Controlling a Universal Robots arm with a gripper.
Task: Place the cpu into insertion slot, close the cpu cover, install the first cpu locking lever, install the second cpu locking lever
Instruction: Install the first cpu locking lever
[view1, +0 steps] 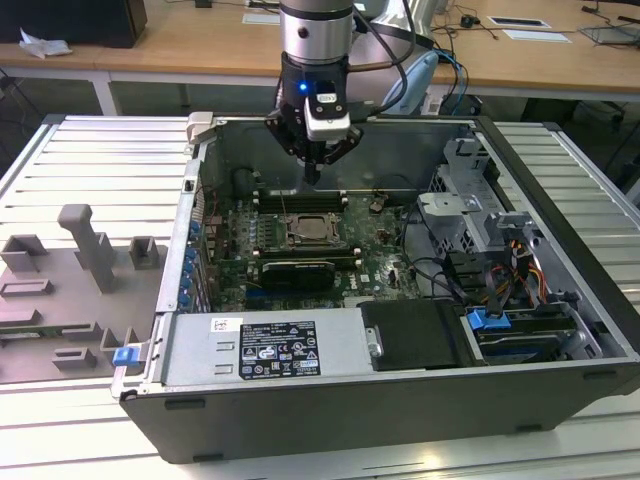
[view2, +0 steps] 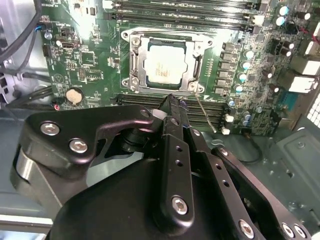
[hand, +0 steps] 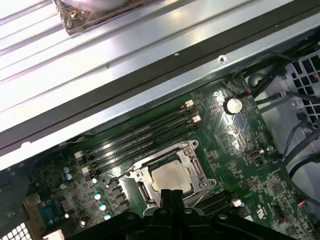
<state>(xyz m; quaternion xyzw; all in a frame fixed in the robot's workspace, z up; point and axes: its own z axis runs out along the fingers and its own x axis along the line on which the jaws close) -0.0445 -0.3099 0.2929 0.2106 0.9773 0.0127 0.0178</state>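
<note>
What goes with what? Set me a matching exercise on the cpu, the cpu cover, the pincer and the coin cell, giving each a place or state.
Things:
1. cpu
2. cpu cover
3. pincer
4. coin cell

Places or states:
A. shut, above the green board
B. lying flat, framing the cpu
C. seated, dull silver top showing through a square cut-out
D. round and shiny, on the board off to one side

Pairs: 1-C, 2-B, 3-A, 4-D
</note>
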